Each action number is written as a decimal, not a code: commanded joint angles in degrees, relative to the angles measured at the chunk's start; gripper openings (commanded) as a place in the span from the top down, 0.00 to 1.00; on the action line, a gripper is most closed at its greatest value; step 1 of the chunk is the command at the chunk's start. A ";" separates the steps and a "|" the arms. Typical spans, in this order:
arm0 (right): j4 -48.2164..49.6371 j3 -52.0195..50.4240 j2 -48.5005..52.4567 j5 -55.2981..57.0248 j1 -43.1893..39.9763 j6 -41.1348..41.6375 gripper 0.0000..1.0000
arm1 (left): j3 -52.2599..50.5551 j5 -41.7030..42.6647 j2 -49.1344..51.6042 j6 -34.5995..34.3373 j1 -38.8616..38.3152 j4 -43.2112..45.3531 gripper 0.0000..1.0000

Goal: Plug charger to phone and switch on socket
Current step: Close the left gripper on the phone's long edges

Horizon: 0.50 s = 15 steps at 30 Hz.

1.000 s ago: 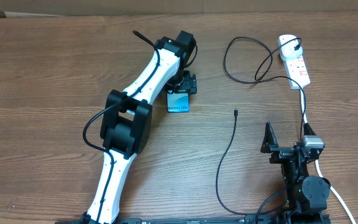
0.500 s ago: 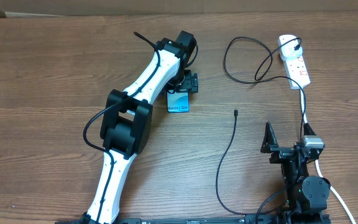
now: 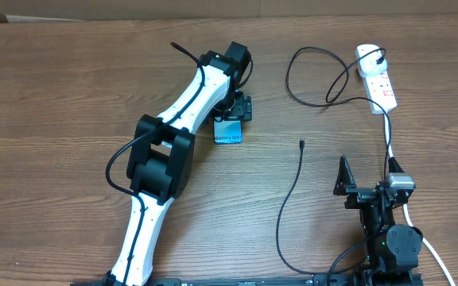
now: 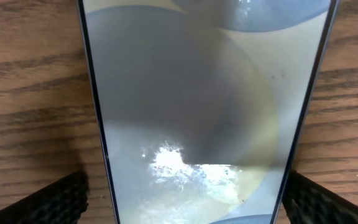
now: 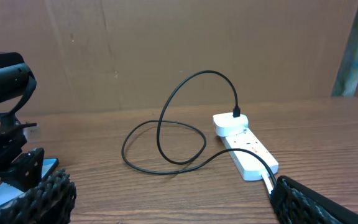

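My left fingers [image 4: 55, 199] sit apart on either side of the slim light-blue phone [image 3: 228, 133], which is half hidden under my arm. My right fingers [image 5: 39, 196] are apart too, near the thin black charger cable [image 3: 300, 159].

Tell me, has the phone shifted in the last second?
No. The phone lies at the same spot left of the charger tip, and the left gripper is over its far end as before.
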 commanded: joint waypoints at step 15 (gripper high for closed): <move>0.26 -0.61 -0.46 -0.09 -0.04 -0.28 0.00 | -2.29 2.32 1.77 -0.37 -0.33 2.23 0.11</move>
